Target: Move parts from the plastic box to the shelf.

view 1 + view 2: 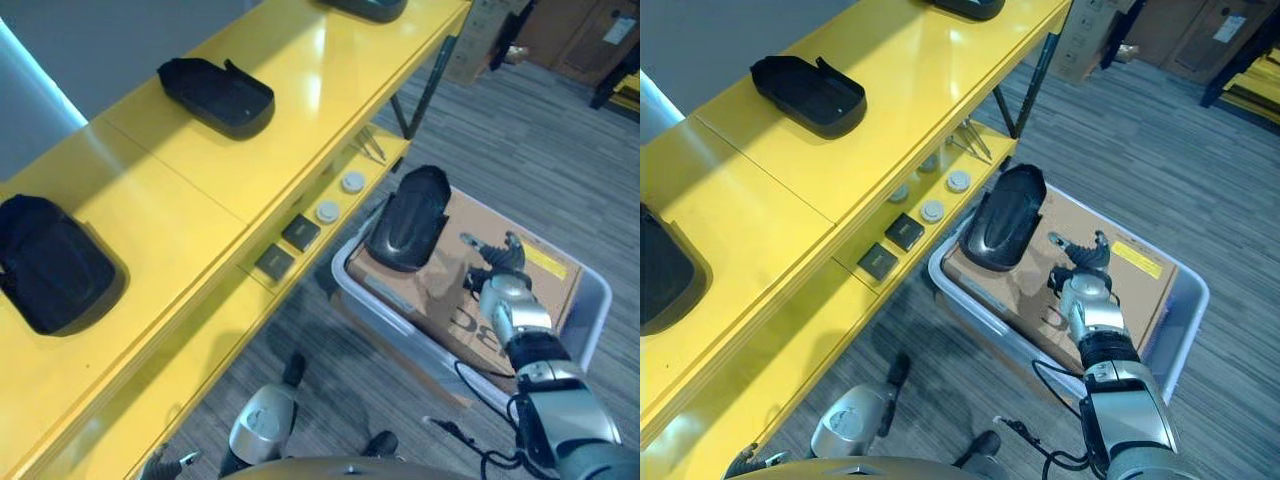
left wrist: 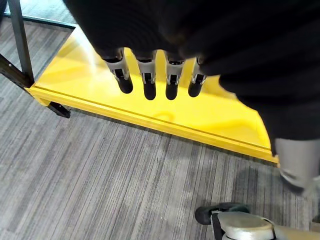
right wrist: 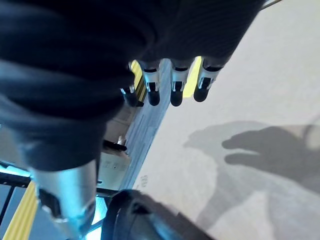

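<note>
A shiny black plastic part with a curved shell shape (image 1: 410,218) lies in the pale grey plastic box (image 1: 592,312) on the floor. It rests on a flat sheet of brown cardboard (image 1: 470,262) inside the box, at the end of the box nearest the yellow metal shelf (image 1: 200,170).

The right hand (image 1: 1080,272) hangs over the cardboard, near the black part but not touching it. Its fingers (image 3: 175,80) are straight and spread out, and it holds nothing.

On the top board of the shelf lie two more black parts, one in the middle (image 1: 217,95) and one close to the robot (image 1: 50,262). A third one (image 1: 370,8) shows just at the far end. On the lower board of the shelf sit two small black square pieces (image 1: 288,247) and some small round grey discs (image 1: 340,197).

The left hand (image 2: 155,75) hangs low over the grey carpet floor (image 2: 100,170), beside a low yellow board (image 2: 150,107). Its fingers point down at a slant and hold nothing.
</note>
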{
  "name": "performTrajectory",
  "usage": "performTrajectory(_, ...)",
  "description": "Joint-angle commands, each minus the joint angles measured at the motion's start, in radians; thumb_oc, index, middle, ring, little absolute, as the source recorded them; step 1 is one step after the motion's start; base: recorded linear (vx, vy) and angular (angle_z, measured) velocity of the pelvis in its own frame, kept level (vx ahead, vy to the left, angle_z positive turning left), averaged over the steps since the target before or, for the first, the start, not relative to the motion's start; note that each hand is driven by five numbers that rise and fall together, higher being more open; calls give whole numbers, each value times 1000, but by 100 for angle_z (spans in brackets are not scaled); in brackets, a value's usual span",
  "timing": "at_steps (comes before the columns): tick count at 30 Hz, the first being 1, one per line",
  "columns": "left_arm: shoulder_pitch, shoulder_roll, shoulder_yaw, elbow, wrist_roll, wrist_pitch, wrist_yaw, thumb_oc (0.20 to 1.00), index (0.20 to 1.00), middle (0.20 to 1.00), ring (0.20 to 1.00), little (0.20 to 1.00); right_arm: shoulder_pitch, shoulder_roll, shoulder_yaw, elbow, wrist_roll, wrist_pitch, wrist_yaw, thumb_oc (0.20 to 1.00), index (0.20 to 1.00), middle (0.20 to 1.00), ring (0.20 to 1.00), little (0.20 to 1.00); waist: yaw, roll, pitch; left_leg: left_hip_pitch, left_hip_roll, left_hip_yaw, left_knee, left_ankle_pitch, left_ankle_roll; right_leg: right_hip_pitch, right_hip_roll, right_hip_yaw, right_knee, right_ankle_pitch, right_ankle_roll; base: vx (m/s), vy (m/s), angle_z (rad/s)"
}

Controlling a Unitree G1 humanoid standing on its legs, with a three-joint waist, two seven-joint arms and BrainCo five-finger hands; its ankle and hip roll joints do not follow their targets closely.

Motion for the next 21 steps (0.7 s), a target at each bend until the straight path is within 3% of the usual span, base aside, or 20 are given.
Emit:
performTrajectory(1, 22, 4, -45, -2, -19, -5, 10, 1000, 1000, 1000, 1000, 1000, -30, -67, 41, -28, -44, -9, -55, 1000, 1000, 1000, 1000, 1000, 17, 5, -18, -1, 34, -33, -13, -68, -5, -57, -49, 51, 82, -42, 39, -33, 20, 9)
performTrajectory(8, 3, 8, -62, 1, -35, -9, 0, 1000, 1000, 1000, 1000, 1000, -80, -97, 74, 73, -69, 2, -53, 1000, 1000, 1000, 1000, 1000, 32, 6, 5, -41, 27, -50, 9, -64, -5, -87, -55, 46, 99, -40, 37, -40, 20, 7)
performTrajectory(21, -42, 27, -103, -10, -102, -41, -13, 1000, 1000, 1000, 1000, 1000, -188, -156, 154, 253, -40, -67, -66, 1000, 1000, 1000, 1000, 1000, 58, 23, 71, -136, 5, -77, 57, -77, -6, -174, -72, 53, 149, -56, 46, -36, 35, 4)
